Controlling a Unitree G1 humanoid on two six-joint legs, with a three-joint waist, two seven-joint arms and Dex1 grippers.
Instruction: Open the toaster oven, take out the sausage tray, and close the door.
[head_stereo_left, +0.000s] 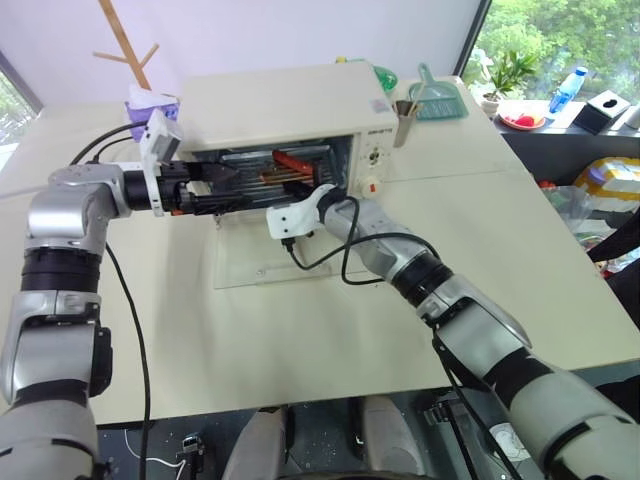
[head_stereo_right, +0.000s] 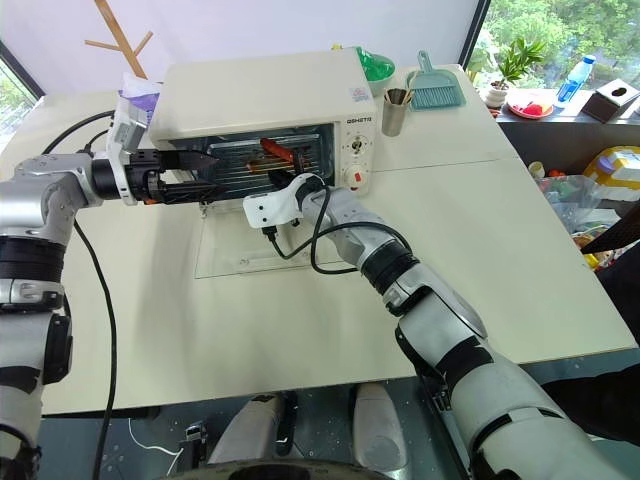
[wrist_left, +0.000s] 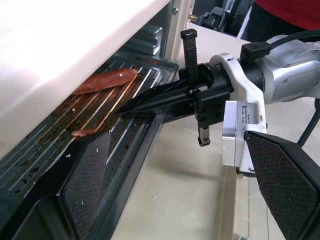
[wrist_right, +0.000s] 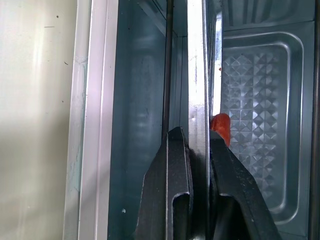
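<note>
1. The door (head_stereo_left: 265, 262) lies flat open on the worktop (head_stereo_left: 480, 250), mid-frame.
2. Right gripper (wrist_left: 131, 109) has its fingers clenched on the sausage tray (wrist_left: 107, 107) rim.
3. Left gripper (head_stereo_left: 228, 186) fingers sit spread wide, grasping nothing.
4. Tray's inside the toaster oven (head_stereo_left: 290, 100), upper centre.

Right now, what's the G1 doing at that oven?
The cream-white boxy toaster oven has its clear glass door lying open, flat on the table. The right hand is shut on the front rim of the ribbed silvery sausage tray, which sits inside the oven with the red sausage on it. The left hand waits open at the oven mouth.
</note>
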